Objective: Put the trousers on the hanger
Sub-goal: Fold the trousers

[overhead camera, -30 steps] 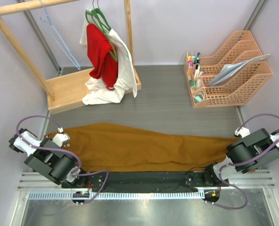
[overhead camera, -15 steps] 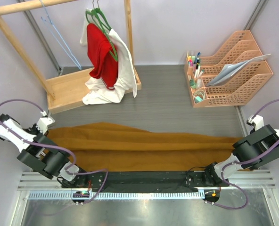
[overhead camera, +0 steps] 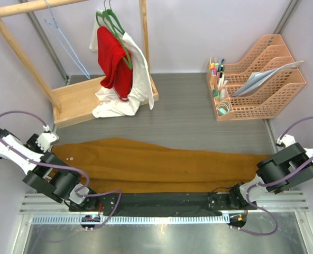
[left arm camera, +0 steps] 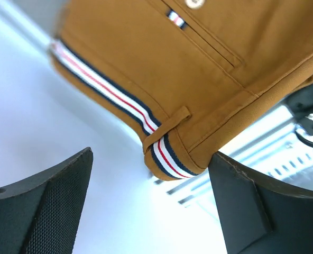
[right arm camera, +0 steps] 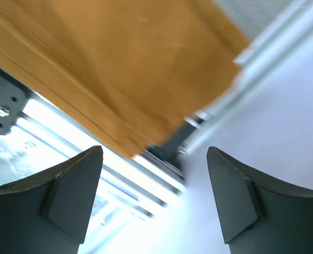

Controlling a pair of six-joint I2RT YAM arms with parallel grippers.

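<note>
Wide grey worktop [overhead camera: 188, 116] in front of us, and stretched right across its near side are the big mustard-brown cloth trousers [overhead camera: 156, 166]. They lie flat and lengthwise, waist end out to the left, leg ends out to the right, with nothing lifted. Back left stands the pale wooden clothes rack [overhead camera: 19, 50], and from its rail hangs the thin light-blue wire hanger [overhead camera: 66, 45], bare and well apart from the trousers. Beside it a red garment [overhead camera: 114, 61] and a white garment [overhead camera: 138, 79] hang on green hangers [overhead camera: 110, 20], and those are not our business. A peach plastic file organiser [overhead camera: 267, 79] sits far right, out of the way. Now the arms: the left gripper [left arm camera: 150, 174] hovers at the waist end, jaws spread wide and empty, the waistband corner showing right between them. The right gripper [right arm camera: 154, 159] hangs over the leg end, jaws likewise apart and gripping nothing. So this reads as re-positioning after letting go of an earlier grasp, with the hanging itself not yet begun. The next move, I'd say, calls for closing on the cloth at an end and gathering it so the legs can be fed over the hanger's bar. Close in, the fabric looks plain, soft and limp, likely to sag and slide. The waistband shows a white, red and navy striped lining and one belt loop [left arm camera: 173, 117].
</note>
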